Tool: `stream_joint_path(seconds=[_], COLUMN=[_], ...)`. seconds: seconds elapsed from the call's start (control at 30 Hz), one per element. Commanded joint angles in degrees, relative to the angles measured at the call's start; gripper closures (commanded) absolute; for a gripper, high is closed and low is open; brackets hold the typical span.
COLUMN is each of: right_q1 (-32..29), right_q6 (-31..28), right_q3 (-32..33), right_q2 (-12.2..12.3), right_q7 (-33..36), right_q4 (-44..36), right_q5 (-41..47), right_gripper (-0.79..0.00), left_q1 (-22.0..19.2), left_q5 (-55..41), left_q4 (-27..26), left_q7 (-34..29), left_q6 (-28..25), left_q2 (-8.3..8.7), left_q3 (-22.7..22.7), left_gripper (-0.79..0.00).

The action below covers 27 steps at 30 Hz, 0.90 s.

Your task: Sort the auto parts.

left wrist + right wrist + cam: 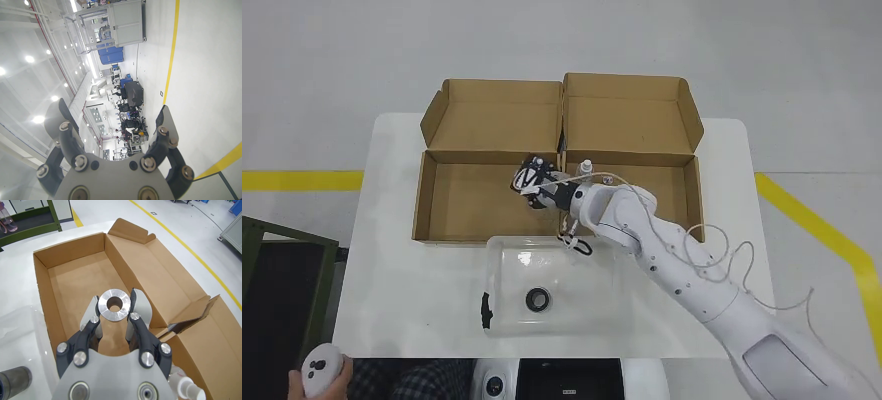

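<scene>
the right gripper (115, 298) is clamped on one metal ring (122, 311), with its pads on two opposite sides of the rim. the ring is short and thick. its flat face and its round hole point up to the wrist camera, so the axis of the hole is about upright. it is silver and shiny, with fine machining marks. it hangs over the left cardboard box (423, 195) of two, near the right cardboard box (694, 195). one dark ring (537, 298) lies in the one clear bin (504, 262). the left gripper (113, 106) has its fingers apart, holding nothing.
</scene>
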Motion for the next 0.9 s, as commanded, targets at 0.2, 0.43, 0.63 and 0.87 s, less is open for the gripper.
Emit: stream_joint_path(seconds=[0.2, 0.43, 0.63, 0.87], right_q1=[4.6, 6.5, 7.2, 7.7], right_q6=[1.1, 1.2, 1.2, 0.7], right_q3=[-2.9, -4.1, -4.7, -5.3], right_q2=[-2.8, -4.5, -5.6, -6.8], right_q7=[2.4, 4.7, 6.7, 7.7], right_q4=[6.8, 10.9, 13.2, 14.9], right_q5=[-0.1, -0.2, -1.1, -2.1], right_gripper=[0.0, 0.0, -0.074, -0.259], left_q1=[0.0, 0.0, 0.0, 0.0], left_q5=[0.0, 0.0, 0.0, 0.0], left_q4=[0.0, 0.0, 0.0, 0.0], left_q7=[0.0, 0.0, 0.0, 0.0], left_q6=[0.0, 0.0, 0.0, 0.0], left_q2=[0.0, 0.0, 0.0, 0.0], left_q3=[0.0, 0.0, 0.0, 0.0], left_gripper=[-0.785, -0.785, -0.785, -0.785])
